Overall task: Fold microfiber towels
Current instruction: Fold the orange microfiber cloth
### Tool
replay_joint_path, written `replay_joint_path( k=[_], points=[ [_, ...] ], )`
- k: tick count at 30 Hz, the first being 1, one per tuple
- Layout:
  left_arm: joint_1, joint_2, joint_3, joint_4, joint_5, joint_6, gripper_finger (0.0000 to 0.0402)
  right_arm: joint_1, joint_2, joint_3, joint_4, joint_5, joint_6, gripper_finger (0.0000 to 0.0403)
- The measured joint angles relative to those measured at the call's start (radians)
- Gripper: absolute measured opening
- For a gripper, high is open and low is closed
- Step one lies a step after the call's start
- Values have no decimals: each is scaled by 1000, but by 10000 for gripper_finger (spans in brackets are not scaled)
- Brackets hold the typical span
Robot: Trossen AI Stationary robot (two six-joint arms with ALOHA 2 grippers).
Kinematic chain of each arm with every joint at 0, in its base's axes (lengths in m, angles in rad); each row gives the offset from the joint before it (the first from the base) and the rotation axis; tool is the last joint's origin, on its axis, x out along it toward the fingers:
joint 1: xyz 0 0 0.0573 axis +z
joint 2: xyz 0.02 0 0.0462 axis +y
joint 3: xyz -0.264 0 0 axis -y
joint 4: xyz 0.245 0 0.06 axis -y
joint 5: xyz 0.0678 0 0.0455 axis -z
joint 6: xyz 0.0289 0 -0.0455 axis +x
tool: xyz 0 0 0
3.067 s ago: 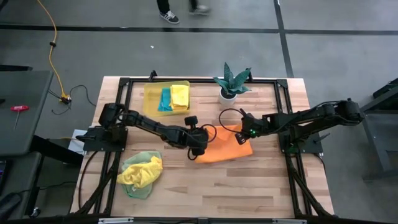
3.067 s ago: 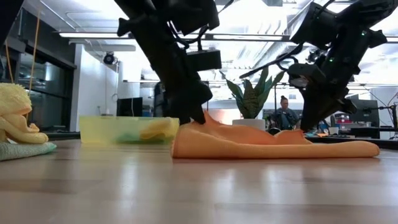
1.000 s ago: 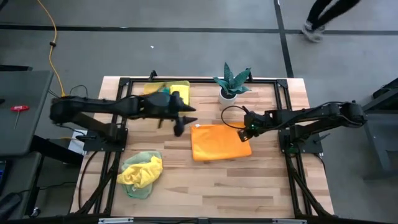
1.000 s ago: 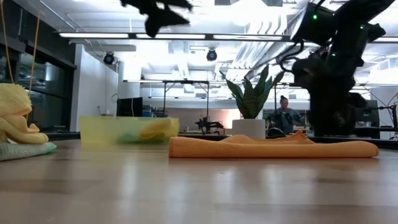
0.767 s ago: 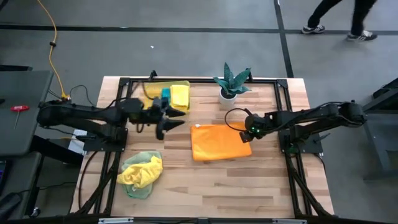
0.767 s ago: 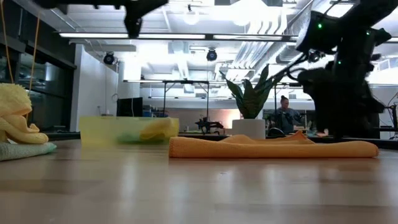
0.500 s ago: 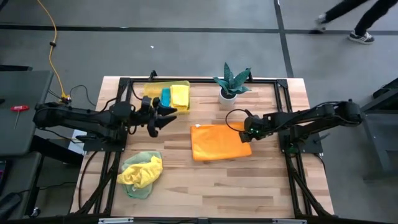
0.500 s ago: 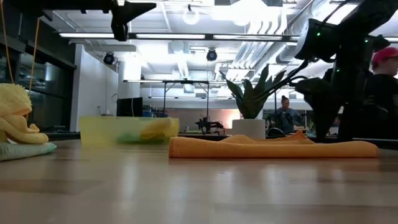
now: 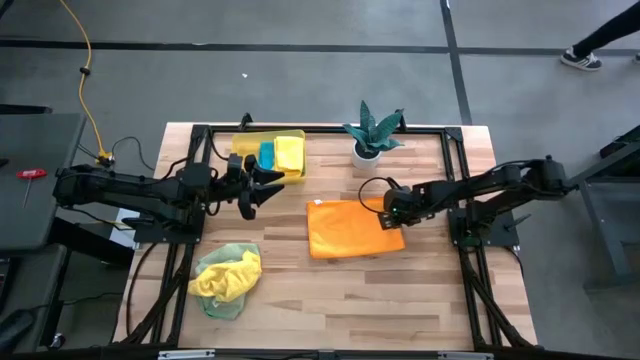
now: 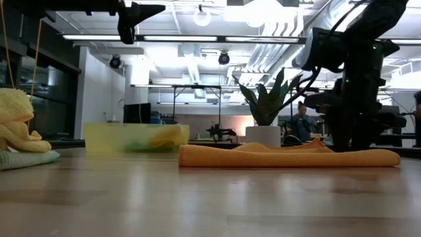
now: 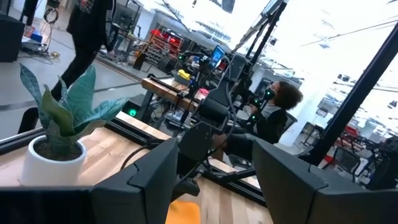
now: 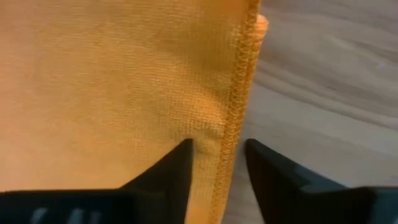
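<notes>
The orange towel (image 9: 352, 229) lies folded at the table's (image 9: 420, 290) middle. Its right hem is straddled by the right gripper (image 12: 217, 165), seemingly unpinched. A firm pinch is needed next. The left gripper (image 9: 262, 188) waits open.

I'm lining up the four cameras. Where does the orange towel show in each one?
High view: orange towel, table centre.
Low view: flat folded strip, centre-right.
Left wrist view: small orange patch, bottom edge.
Right wrist view: fills the left side, stitched hem showing.
Shared landmark: potted plant, behind the towel.
</notes>
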Motion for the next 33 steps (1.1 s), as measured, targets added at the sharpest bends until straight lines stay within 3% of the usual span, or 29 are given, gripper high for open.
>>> replay_joint_path(
  k=[6,8,16,25,33],
  points=[
    [0,0,0,0,-14,23,197,0,31,4,3,15,18,28],
    [0,0,0,0,-14,23,197,0,33,4,17,17,14,8],
    [0,0,0,1,-15,23,197,-3,-3,3,-67,35,-42,2],
    [13,1,0,-3,-16,23,197,-4,-221,-6,-449,84,-23,0],
    [38,1,0,-2,-16,15,197,-1,-310,89,-454,110,-2,0]
  ],
)
